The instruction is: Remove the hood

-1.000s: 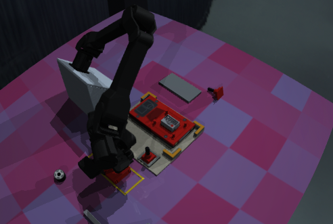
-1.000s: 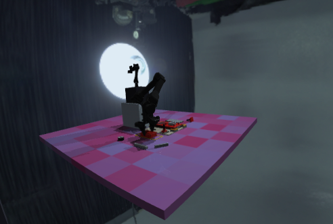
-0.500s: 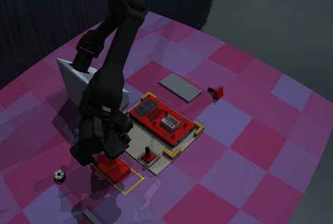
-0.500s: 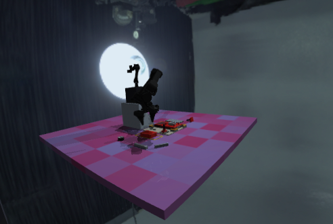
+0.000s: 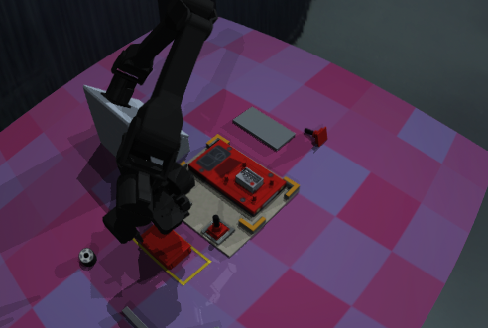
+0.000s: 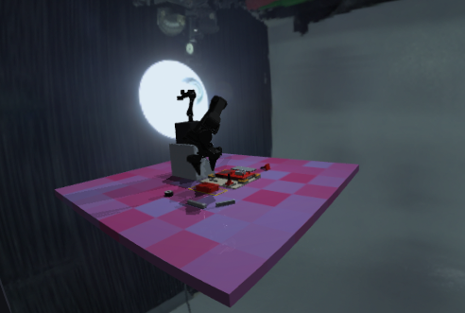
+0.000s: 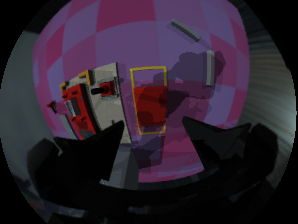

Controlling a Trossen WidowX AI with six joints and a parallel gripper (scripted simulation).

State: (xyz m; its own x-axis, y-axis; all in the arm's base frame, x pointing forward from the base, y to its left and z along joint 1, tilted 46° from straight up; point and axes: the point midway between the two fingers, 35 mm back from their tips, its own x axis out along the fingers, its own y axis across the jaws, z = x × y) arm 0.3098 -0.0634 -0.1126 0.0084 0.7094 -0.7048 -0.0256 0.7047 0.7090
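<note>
The red hood [image 5: 168,249] [image 6: 207,187] [image 7: 151,106] lies flat on the table within the yellow outline of the marked area [image 5: 196,273] [image 7: 149,68]. In the wrist view its right edge is at the outline's right line, and free room shows at the outline's top end. My gripper [image 6: 205,171] [image 7: 153,121] is wide open and empty, above the hood, with a gap seen in the exterior view. The red toy car chassis [image 5: 268,195] [image 7: 77,100] sits between orange corner brackets on a beige board [image 5: 229,248] [image 7: 106,110], without the hood on it.
A red seat-like part with a black lever [image 5: 216,229] [image 7: 106,89] stands on the board. A grey plate [image 5: 264,128] and a small red part [image 5: 320,136] lie beyond. A wheel [image 5: 86,256] [image 6: 168,193] and two grey bars [image 7: 185,30] [image 7: 210,68] lie around the marked area.
</note>
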